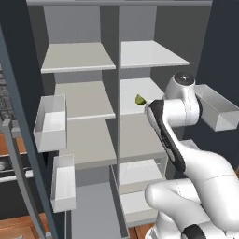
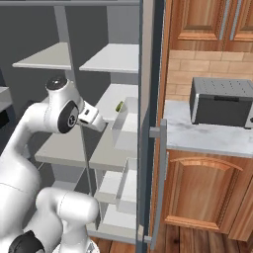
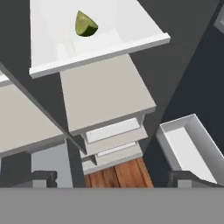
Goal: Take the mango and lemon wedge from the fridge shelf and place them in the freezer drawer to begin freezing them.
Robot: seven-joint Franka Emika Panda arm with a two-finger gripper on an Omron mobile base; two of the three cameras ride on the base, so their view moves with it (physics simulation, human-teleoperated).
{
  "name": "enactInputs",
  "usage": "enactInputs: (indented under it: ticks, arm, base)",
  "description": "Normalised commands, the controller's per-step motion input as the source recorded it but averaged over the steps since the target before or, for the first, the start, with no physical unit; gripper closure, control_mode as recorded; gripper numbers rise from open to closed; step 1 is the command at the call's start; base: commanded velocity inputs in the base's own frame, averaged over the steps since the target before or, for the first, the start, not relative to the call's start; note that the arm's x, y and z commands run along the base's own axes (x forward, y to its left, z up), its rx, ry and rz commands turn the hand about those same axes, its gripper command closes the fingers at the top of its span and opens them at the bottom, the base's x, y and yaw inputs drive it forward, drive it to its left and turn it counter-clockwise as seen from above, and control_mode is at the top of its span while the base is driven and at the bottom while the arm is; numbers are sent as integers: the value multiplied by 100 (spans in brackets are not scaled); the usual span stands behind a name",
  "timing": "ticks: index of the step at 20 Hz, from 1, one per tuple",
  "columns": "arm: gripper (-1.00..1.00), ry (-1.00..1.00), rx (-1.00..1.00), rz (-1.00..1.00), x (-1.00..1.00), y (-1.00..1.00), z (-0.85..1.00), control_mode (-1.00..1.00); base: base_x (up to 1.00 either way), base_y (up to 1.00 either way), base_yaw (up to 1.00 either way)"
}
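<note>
The lemon wedge (image 1: 140,99) (image 2: 119,106) (image 3: 85,24), small and yellow-green, lies on the bright-white fridge shelf (image 1: 140,86) (image 3: 109,30) in the right column. My gripper (image 2: 100,122) (image 3: 113,177) hovers in front of that shelf and a little lower, apart from the wedge. It is open, with nothing between its fingertips (image 3: 43,177). My forearm covers part of the shelf in the left base view. The mango is out of view. At the foot of the left column sits the grey freezer drawer (image 1: 95,210).
Translucent door bins hang on the left door (image 1: 49,123) (image 1: 63,182) and on the right door (image 1: 217,109) (image 3: 188,146). Duller grey shelves (image 1: 86,100) fill the left column. The right door's edge (image 2: 148,123) stands close beside my arm. A toaster oven (image 2: 222,101) sits on the counter.
</note>
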Motion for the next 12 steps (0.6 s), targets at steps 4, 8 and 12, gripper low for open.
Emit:
enactInputs:
  ticks: [4, 8, 12]
  arm:
    - [-100, 2, -8, 0, 66, -12, 6, -100]
    - [-100, 1, -4, 0, 75, -11, 0, -100]
    - [-100, 0, -1, 2, 71, -16, -7, -100]
  base:
    - [0, 0, 0]
    - [0, 0, 0]
    - [0, 0, 0]
